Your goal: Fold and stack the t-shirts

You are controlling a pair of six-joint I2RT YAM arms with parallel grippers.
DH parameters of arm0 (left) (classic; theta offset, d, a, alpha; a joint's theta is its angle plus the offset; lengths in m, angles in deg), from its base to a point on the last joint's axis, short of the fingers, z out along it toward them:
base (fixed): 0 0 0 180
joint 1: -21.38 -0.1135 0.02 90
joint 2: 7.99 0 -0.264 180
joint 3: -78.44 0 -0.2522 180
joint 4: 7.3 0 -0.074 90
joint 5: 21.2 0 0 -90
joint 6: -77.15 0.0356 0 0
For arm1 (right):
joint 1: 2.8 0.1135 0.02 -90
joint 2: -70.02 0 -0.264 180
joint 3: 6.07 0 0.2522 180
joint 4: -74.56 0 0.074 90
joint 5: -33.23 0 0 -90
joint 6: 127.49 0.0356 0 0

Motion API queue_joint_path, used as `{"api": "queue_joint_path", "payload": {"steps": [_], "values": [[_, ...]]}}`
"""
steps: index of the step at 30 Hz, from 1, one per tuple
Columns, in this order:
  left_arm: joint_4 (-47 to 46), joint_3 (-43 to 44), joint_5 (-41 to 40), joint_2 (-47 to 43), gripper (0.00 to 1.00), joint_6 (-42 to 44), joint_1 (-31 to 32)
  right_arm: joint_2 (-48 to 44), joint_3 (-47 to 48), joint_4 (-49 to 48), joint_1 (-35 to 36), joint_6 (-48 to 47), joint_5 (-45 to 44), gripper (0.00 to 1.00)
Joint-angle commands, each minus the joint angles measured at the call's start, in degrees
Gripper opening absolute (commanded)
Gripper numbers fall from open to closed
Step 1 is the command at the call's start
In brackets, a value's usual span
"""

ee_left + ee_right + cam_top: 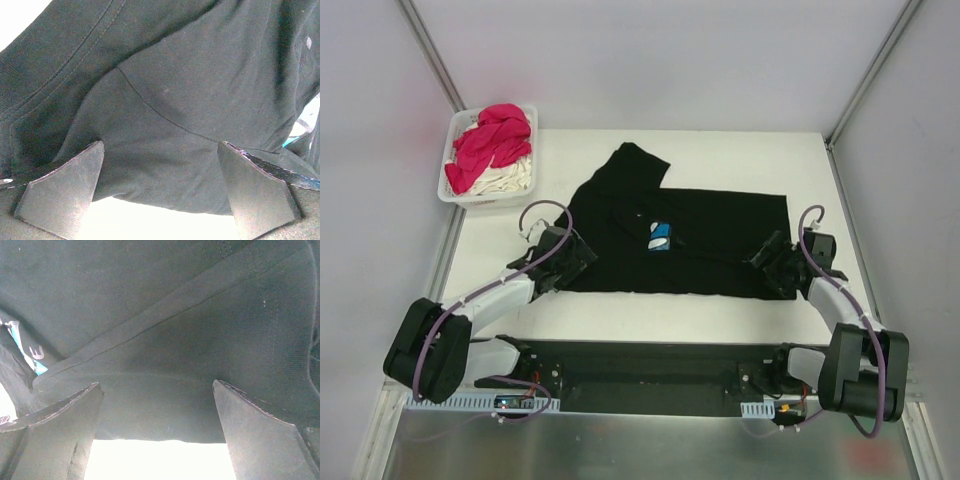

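A black t-shirt (pixel 700 235) lies spread on the white table, partly folded, with a blue and white print (pixel 659 237) showing near its middle. My left gripper (pixel 578 262) sits at the shirt's near left edge, open, its fingers (pixel 65 190) straddling the cloth's hem (pixel 165 195). At the near right corner my right gripper (pixel 775 272) is open too, fingers (pixel 255 435) either side of the hem (pixel 160 425). Neither pair of jaws is shut on the cloth. More t-shirts, magenta-pink (pixel 490 140) and cream (pixel 510 180), are piled in the basket.
A white plastic basket (pixel 450 190) stands at the table's far left corner. Metal frame posts (pixel 430 60) rise at the back corners. The arms' black base plate (pixel 640 370) runs along the near edge.
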Motion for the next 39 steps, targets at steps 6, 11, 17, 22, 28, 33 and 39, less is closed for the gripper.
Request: {"api": "queue_joint_path", "payload": {"steps": [6,11,17,22,28,33,39], "values": [[10.85,-6.69,-3.62,-6.07,0.99,-5.43,4.79,-4.31,-6.50,15.99,-0.34,-0.02,-6.83,0.96],[15.68,-7.92,-5.29,-10.38,0.99,-10.79,7.78,-5.10,-6.67,18.73,-0.34,3.22,-8.77,0.96],[18.59,-8.10,-6.17,-10.74,0.98,-14.92,12.26,-9.57,-8.34,20.48,-0.34,6.21,-10.53,0.96],[23.59,-8.10,-7.13,-12.14,0.98,-18.62,15.08,-17.57,-9.75,22.85,-0.34,7.98,-9.82,0.96],[29.56,-6.96,-8.27,-16.44,0.98,-19.32,15.61,-23.12,-6.52,30.14,-0.34,5.71,-10.61,0.96],[31.95,1.10,-11.61,-19.61,0.99,-11.70,15.61,-22.77,0.08,33.15,-0.34,0.78,-10.27,0.96],[32.13,17.25,-14.24,-15.32,0.99,-0.89,15.61,-11.54,18.75,29.19,-0.25,-6.93,-1.40,0.96]]}}
